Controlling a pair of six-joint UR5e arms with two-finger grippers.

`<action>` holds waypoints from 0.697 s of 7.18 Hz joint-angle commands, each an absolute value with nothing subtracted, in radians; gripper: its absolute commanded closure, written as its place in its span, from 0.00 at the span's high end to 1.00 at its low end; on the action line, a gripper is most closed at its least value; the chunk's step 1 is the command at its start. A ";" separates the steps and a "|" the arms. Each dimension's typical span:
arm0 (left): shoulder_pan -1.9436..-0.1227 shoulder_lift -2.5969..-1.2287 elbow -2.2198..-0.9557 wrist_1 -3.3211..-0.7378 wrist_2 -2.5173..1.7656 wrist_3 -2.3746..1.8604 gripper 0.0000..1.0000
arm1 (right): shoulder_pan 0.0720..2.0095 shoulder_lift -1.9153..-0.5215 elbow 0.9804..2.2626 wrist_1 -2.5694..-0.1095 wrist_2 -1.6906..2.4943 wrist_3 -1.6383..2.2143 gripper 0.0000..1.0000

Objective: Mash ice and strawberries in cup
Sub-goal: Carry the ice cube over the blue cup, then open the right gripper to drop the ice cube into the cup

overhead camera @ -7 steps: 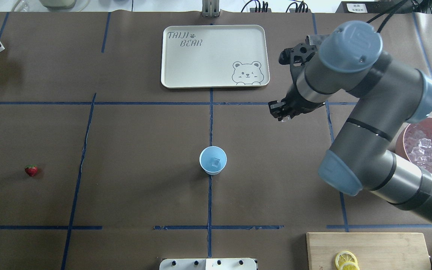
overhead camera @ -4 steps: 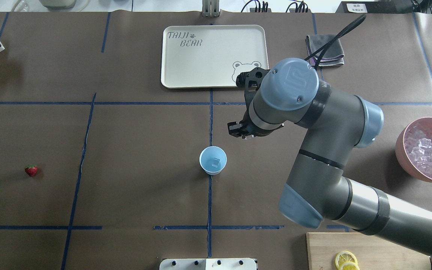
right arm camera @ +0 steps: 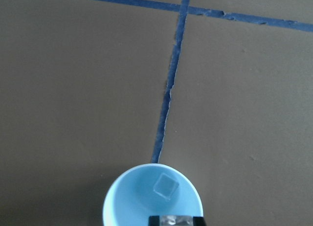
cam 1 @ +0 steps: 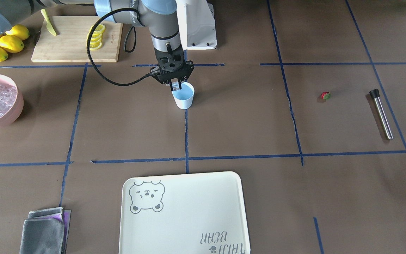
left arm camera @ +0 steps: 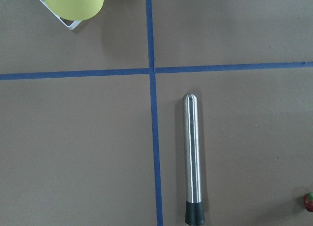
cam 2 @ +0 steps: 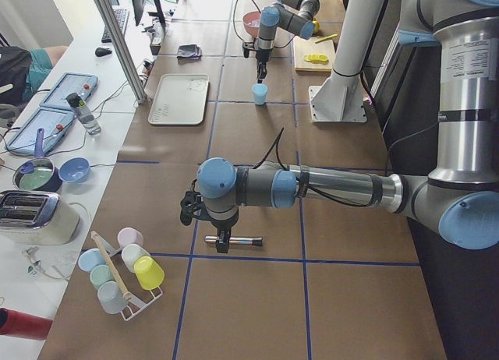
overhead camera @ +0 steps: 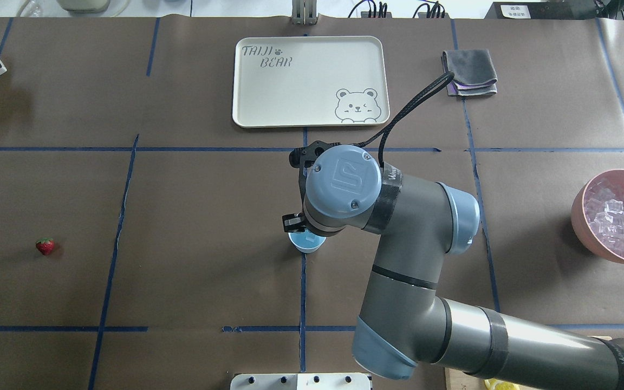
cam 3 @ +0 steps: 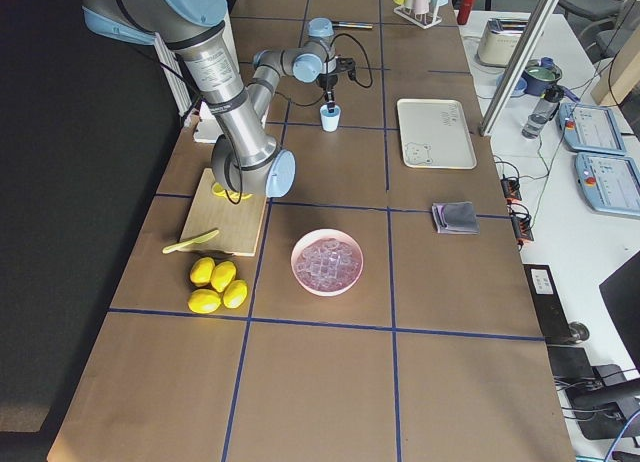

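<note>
Me: Right arm has swung in from beside the pink bowl (overhead camera: 580, 208) within the last few seconds. My right pincer (cam 1: 176, 85) now hangs over the cup (cam 1: 183, 102), tips just above the rim.

Desk: Loaded?

Me: Yes. Jaws stand narrowly apart, clamped on one ice cube (right arm camera: 172, 220). It is held straight above the pale blue mouth so that it should fall inside on release. A loose cube (right arm camera: 165, 187) already lies on the cup's bottom.

Desk: Cup position?

Me: Upright on the counter (overhead camera: 193, 216), on the centre tape line. I judge that spot is within reach of both arms.

Desk: Berry?

Me: Not yet in. The strawberry (overhead camera: 45, 246) lies alone, well off toward my left side. Beyond it lies the steel rod (left arm camera: 190, 157), black cap toward the berry; presumably the masher. The left pincer (cam 2: 221, 241) hovers over that rod, perhaps staged to take it. Whether it is open I cannot tell from the side view.

Desk: Stage?

Me: Loading ice. Berry and mashing remain.
</note>
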State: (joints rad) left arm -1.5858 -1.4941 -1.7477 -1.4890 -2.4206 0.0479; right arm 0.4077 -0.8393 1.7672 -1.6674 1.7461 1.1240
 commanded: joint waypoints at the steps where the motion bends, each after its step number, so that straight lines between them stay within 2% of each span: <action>1: -1.586 -1.494 -1.741 -1.494 -2.421 0.049 1.00 | 0.397 -0.779 1.700 -1.666 1.724 1.134 0.03; 2: -1.586 -1.494 -1.741 -1.496 -2.421 0.049 1.00 | 0.397 -0.775 1.698 -1.666 1.723 1.132 0.04; 3: -1.585 -1.494 -1.740 -1.496 -2.421 0.049 1.00 | 0.397 -0.778 1.698 -1.667 1.720 1.132 0.11; 4: -1.586 -1.494 -1.741 -1.496 -2.421 0.049 1.00 | 0.399 -0.776 1.701 -1.669 1.720 1.131 0.42; 5: -1.586 -1.494 -1.741 -1.497 -2.421 0.049 1.00 | 0.399 -0.785 1.707 -1.670 1.720 1.132 0.87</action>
State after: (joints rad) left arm -1.5858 -1.4941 -1.7408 -1.4960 -2.4206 0.0491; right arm 0.3982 -0.7795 1.7023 -1.6687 1.7203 1.1314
